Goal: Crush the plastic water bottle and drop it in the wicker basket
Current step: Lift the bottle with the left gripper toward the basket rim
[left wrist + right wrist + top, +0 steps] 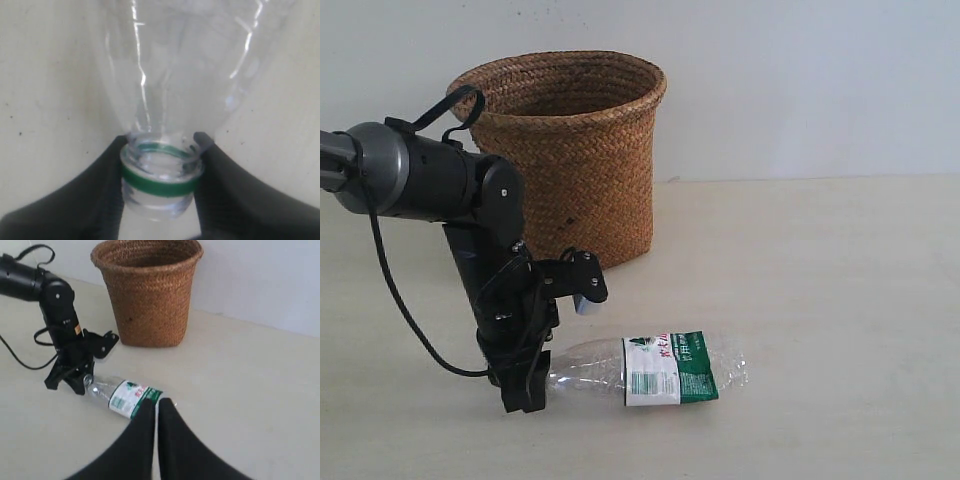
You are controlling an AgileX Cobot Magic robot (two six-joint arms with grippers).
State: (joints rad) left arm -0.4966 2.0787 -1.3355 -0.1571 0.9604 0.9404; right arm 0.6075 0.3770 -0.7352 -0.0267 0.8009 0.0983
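plastic water bottle (665,370) lies on its side on the table (840,300), in front of the wicker basket (580,150), neck toward the left arm, base pointing right. a strip of bare tabletop separates bottle and basket base, not touching. left gripper (530,388) is down at table level with its fingers pinching the bottle neck from both sides, at the green ring (160,184). neck mouth looks open in the left wrist view, and the clear body shows creases. left arm cable (405,310) loops down to the table beside the arm. right gripper (157,404) has its fingers pressed together, only a thin slit between them, holding nothing. it is out of the exterior view. bare table runs on right of the bottle. far table edge meets the wall (820,80) behind the basket. basket stands upright with its rim open on top. only the upper inner wall shows, floor hidden, so cannot tell its contents.
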